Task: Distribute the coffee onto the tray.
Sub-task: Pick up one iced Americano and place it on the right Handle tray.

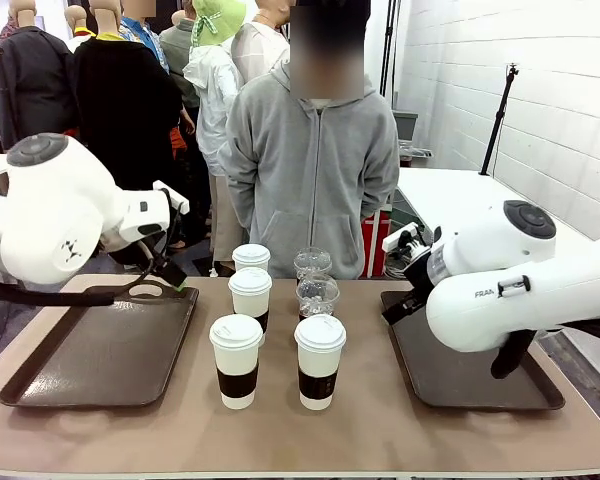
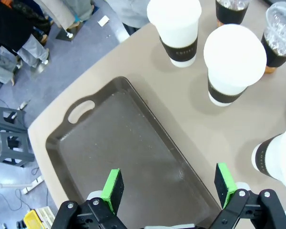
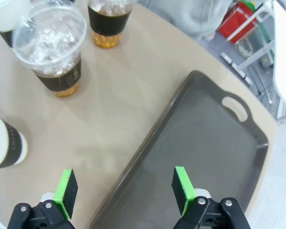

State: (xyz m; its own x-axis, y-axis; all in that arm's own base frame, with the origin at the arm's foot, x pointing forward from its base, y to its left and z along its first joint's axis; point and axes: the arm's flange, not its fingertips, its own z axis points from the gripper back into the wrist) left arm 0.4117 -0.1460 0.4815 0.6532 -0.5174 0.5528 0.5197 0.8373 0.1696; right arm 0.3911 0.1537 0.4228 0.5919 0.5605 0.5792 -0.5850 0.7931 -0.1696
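With twelve o'clock taken as the far side of the table, the findings run as follows. The left gripper hangs over the left tray, near the rim that faces the cups. Its fingers are spread wide and hold nothing. The right gripper straddles the inner rim of the right tray, its fingers equally wide and empty. All six drinks stand upright on the table between the two trays and touch neither; the left tray lies at their nine o'clock, the right tray at their three o'clock. In the nearest row, the near left paper cup and the near right paper cup stand side by side, lidded and brown-sleeved. At twelve o'clock of the near left one stands the third paper cup, with a clear cup of amber liquid at its three o'clock. Farthest stand the fourth paper cup and the second clear cup. A person in a grey hooded top stands beyond the far edge at twelve o'clock.
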